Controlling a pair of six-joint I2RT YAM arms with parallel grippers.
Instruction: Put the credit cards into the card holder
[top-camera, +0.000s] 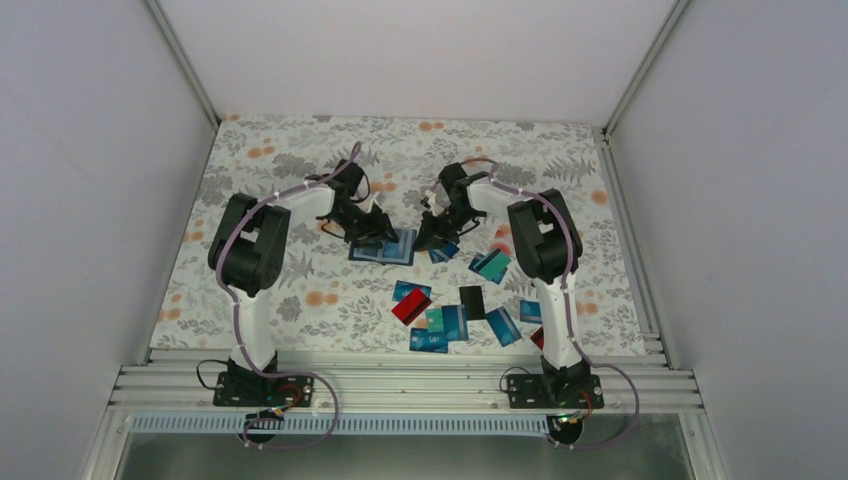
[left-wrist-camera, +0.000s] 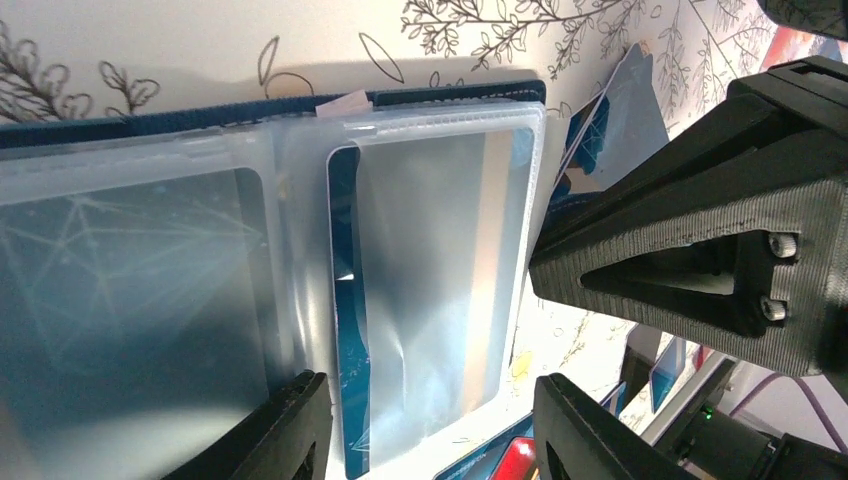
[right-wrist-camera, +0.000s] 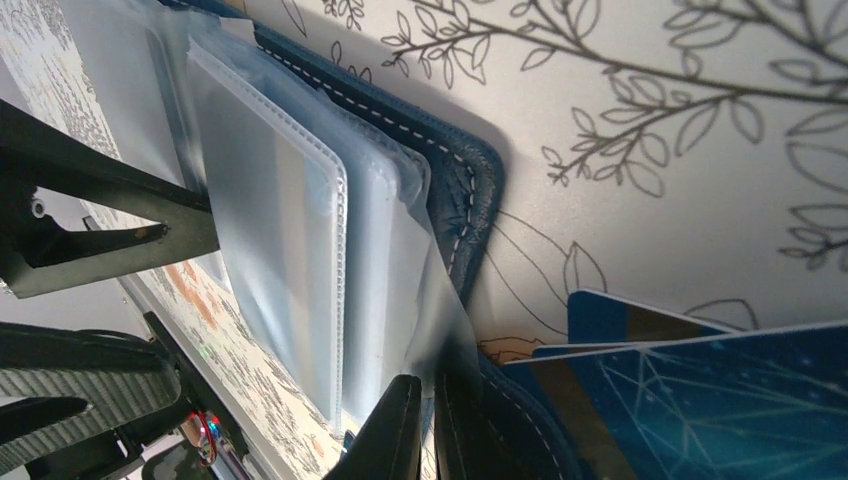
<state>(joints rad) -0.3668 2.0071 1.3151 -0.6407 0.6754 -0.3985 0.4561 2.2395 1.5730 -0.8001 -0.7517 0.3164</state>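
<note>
**Card holder (top-camera: 393, 250).** It is lying open on the floral counter (top-camera: 270, 160), between the two end effectors, with its clear sleeves (left-wrist-camera: 440, 150) fanning up from the navy cover. One blue card (left-wrist-camera: 345, 330) is sitting inside the sleeve that faces the left wrist camera.

**Credit cards (top-camera: 445, 325).** The rest are lying loose nearer the arm bases, several of them overlapping. A red card (top-camera: 410, 308) and a black card (top-camera: 472, 300) are lying among them. More blue ones are lying just beside the holder's stitched corner.

**Handling, as judged.**
- The cards are looking light, stiff and slick, and they are lying flat. An edge overhanging a neighbouring card is probably offering the best purchase.
- The sleeves are looking thin and floppy, and liable to buckle or fall shut. They are best pinched near the free edge, away from the spine.

**Left end effector (left-wrist-camera: 428, 400).** It is standing partway open. Its fingers are straddling the loaded sleeve and gripping nothing that can be seen. The arm is reaching forward and bending inward, with the wrist pitching down over the holder.

**Right end effector (right-wrist-camera: 428, 425).** Its fingers are closing flat together and appear to be pinching a clear leaf at the holder's corner. The arm is mirroring the left, reaching inward with the wrist down.
</note>
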